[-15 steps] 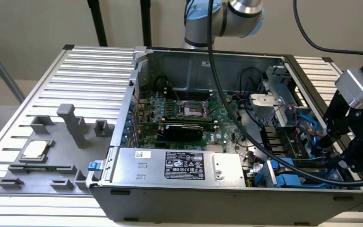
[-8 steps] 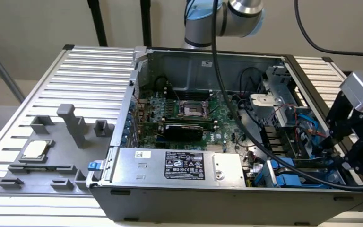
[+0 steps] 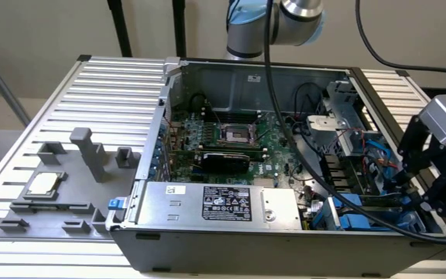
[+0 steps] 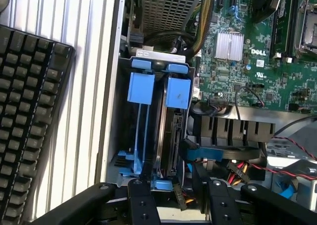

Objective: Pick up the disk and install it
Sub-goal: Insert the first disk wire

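Two carriers (image 4: 140, 88) are standing in the case (image 3: 207, 256), and the disk (image 4: 171, 136) is sitting edge-up in one, so I am judging the install nearly finished (seating unconfirmed). My gripper (image 4: 177, 190) is hovering above it, fingers (image 4: 143, 205) spread, gripping nothing; any further move is calling for care around the cables (image 4: 237, 168). A ribbed table (image 3: 107, 75) is carrying everything.
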Motion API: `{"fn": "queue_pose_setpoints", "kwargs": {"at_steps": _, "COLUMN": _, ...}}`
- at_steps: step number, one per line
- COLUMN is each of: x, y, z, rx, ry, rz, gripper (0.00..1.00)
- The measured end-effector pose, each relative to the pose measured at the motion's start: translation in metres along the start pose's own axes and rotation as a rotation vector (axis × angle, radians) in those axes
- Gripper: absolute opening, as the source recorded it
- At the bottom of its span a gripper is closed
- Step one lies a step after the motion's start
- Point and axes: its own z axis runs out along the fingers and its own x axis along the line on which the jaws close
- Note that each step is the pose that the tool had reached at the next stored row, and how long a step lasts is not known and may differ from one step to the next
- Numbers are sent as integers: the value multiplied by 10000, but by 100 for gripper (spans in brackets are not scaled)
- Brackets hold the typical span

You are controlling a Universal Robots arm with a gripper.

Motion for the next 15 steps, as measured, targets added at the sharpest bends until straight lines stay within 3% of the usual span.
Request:
{"fn": "queue_pose_setpoints", "kwargs": {"at_steps": 3, "x": 2, "y": -8, "z": 6, "rx": -21, "ry": 4, "rz": -250, "gripper": 43}}
{"fn": "queue_pose_setpoints", "kwargs": {"at_steps": 6, "x": 4, "y": -17, "z": 7, "rx": -32, "ry": -19, "rz": -410, "gripper": 29}}
{"fn": "queue_pose_setpoints", "kwargs": {"at_steps": 12, "x": 6, "y": -25, "z": 8, "rx": -47, "ry": -50, "rz": -629, "gripper": 27}}
{"fn": "queue_pose_setpoints", "kwargs": {"at_steps": 13, "x": 6, "y": -25, "z": 9, "rx": -48, "ry": -51, "rz": -644, "gripper": 20}}
{"fn": "queue_pose_setpoints", "kwargs": {"at_steps": 15, "x": 7, "y": -24, "z": 8, "rx": -53, "ry": -51, "rz": -666, "gripper": 20}}
